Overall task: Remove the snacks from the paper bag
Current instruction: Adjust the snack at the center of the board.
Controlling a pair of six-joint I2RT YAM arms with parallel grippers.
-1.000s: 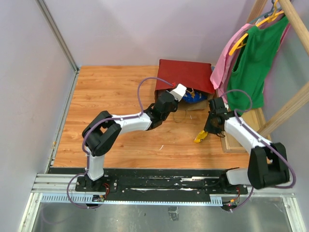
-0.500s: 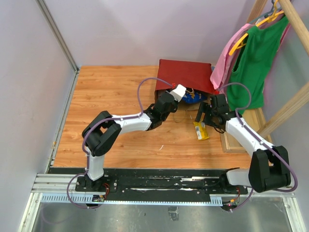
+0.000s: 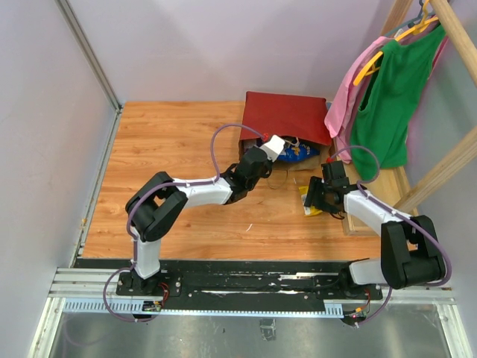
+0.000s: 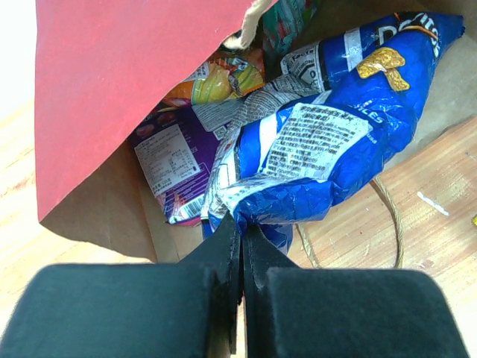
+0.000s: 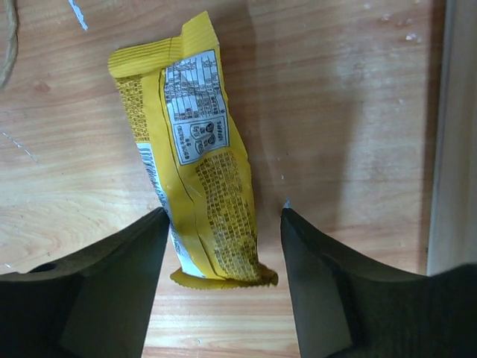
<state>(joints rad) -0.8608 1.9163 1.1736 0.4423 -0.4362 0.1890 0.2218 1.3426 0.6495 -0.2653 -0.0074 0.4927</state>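
Note:
The red paper bag (image 3: 287,118) lies on its side at the back of the table, mouth toward me; the left wrist view shows its red wall (image 4: 119,82) and brown inside. My left gripper (image 3: 286,154) (image 4: 240,224) is shut on the near edge of the blue Doritos bag (image 4: 328,142) (image 3: 304,153), which sticks out of the mouth. A purple candy bag (image 4: 168,160) and an orange-yellow packet (image 4: 212,78) lie inside. The yellow bar (image 5: 197,156) (image 3: 306,201) lies flat on the table. My right gripper (image 5: 223,224) (image 3: 317,195) is open just above its near end.
A twisted paper handle (image 4: 391,216) lies on the wood beside the Doritos bag. A wooden rack frame (image 5: 455,134) (image 3: 365,216) stands right of the yellow bar, with green (image 3: 387,97) and pink (image 3: 350,89) clothes hanging above.
My right gripper let go of the yellow bar, which now lies on the table, and is closing on it. My left gripper has drawn the Doritos bag a little out of the paper bag.

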